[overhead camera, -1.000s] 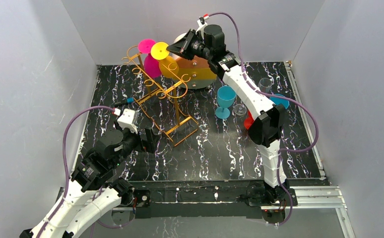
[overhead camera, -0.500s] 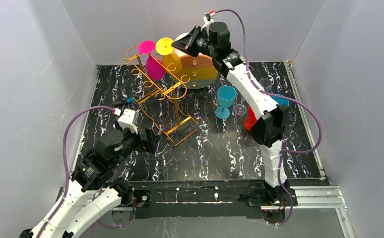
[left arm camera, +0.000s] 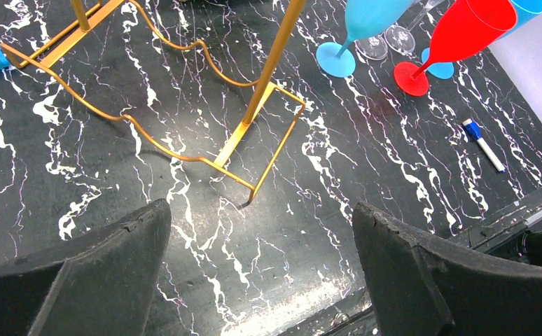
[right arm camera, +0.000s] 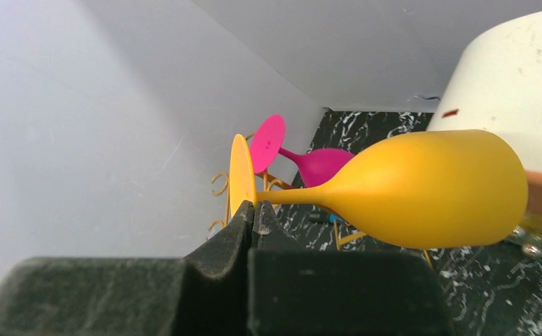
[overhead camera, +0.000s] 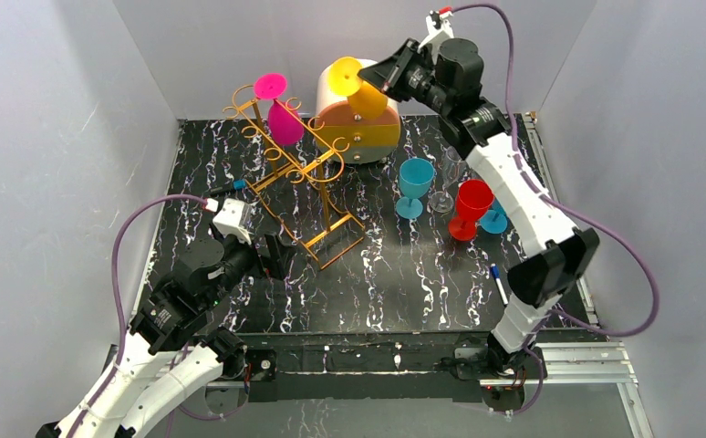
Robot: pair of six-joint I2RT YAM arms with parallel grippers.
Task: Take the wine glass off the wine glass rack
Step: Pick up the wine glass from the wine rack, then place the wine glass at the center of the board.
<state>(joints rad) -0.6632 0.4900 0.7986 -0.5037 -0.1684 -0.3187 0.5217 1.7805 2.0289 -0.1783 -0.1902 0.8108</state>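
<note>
The yellow wine glass (overhead camera: 360, 89) hangs in the air in front of the round box, to the right of the wine glass rack (overhead camera: 306, 175) and apart from it. My right gripper (overhead camera: 383, 78) is shut on the rim of its foot. The right wrist view shows the closed fingertips (right arm camera: 254, 212) pinching the yellow foot, with the bowl (right arm camera: 429, 189) stretching to the right. A pink glass (overhead camera: 284, 120) still hangs upside down on the orange-gold rack's rails. My left gripper (left arm camera: 261, 210) stands open and empty well above the table, just in front of the rack's base (left arm camera: 254, 150).
A white-and-orange round box (overhead camera: 368, 139) stands at the back behind the rack. A blue glass (overhead camera: 414, 179), a clear glass (overhead camera: 441, 197), a red glass (overhead camera: 471, 203) and another blue one (overhead camera: 494, 220) stand to the right. A marker pen (overhead camera: 498, 284) lies nearer the front.
My right arm has swung up and to the right, carrying the yellow glass off the rack to in front of the round box. The left arm has not moved.
</note>
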